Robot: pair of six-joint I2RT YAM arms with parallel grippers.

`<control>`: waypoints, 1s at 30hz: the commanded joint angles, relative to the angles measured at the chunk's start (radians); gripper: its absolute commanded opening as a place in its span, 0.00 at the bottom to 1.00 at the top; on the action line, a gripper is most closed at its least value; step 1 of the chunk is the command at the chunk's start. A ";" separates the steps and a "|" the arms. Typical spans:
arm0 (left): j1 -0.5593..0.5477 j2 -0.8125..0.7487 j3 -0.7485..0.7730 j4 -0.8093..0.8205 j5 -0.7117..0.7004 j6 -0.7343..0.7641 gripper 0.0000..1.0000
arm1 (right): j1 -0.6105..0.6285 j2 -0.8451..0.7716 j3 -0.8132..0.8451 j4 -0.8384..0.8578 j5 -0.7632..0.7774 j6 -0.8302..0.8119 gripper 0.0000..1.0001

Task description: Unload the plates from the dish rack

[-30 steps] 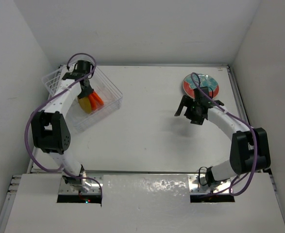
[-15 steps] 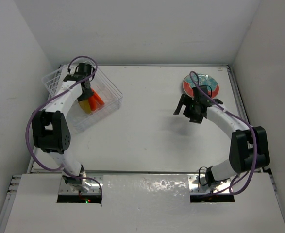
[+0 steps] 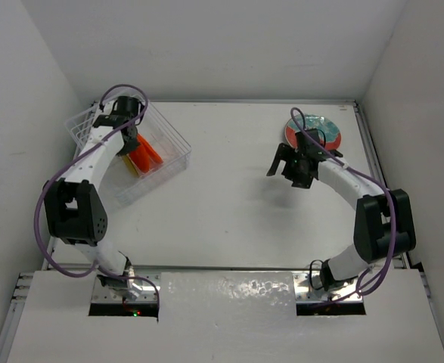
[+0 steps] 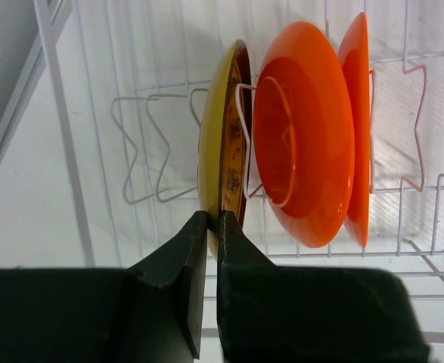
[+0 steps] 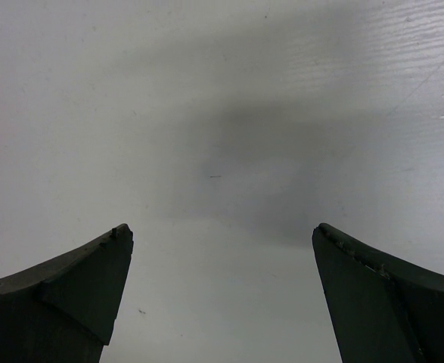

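Observation:
The clear dish rack [image 3: 178, 141] sits at the back left. In it the yellow-gold plate [image 4: 220, 144] and two orange plates [image 4: 305, 151] [image 4: 360, 113] stand on edge between white wire dividers. My left gripper [image 4: 212, 221] is shut on the upper rim of the yellow-gold plate; in the top view it [image 3: 131, 142] reaches down into the rack beside the orange plates [image 3: 146, 155]. The teal plate [image 3: 313, 132] lies flat on the table at the back right. My right gripper [image 3: 286, 174] is open and empty, just left of and nearer than the teal plate, over bare table [image 5: 222, 231].
The white wire left end of the dish rack stands near the left wall. Walls close in the table on the left, back and right. The table's raised edge [image 3: 369, 144] runs close to the teal plate.
My left gripper has shifted slightly inside the rack with the yellow-gold plate, which shows less from above. My right gripper has moved a little left and back, staying open.

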 commanded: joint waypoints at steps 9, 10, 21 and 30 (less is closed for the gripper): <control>-0.001 -0.093 0.237 -0.166 -0.225 0.048 0.00 | 0.018 0.045 0.144 -0.022 -0.056 0.022 0.99; -0.001 -0.105 0.246 -0.175 -0.251 0.055 0.00 | 0.019 0.048 0.156 -0.039 -0.058 0.023 0.99; -0.001 -0.315 0.280 0.110 0.349 0.092 0.00 | 0.119 0.060 0.276 0.524 -0.592 0.147 0.99; -0.005 -0.412 -0.150 0.727 1.061 -0.266 0.00 | 0.150 0.102 0.433 0.398 -0.492 0.140 0.99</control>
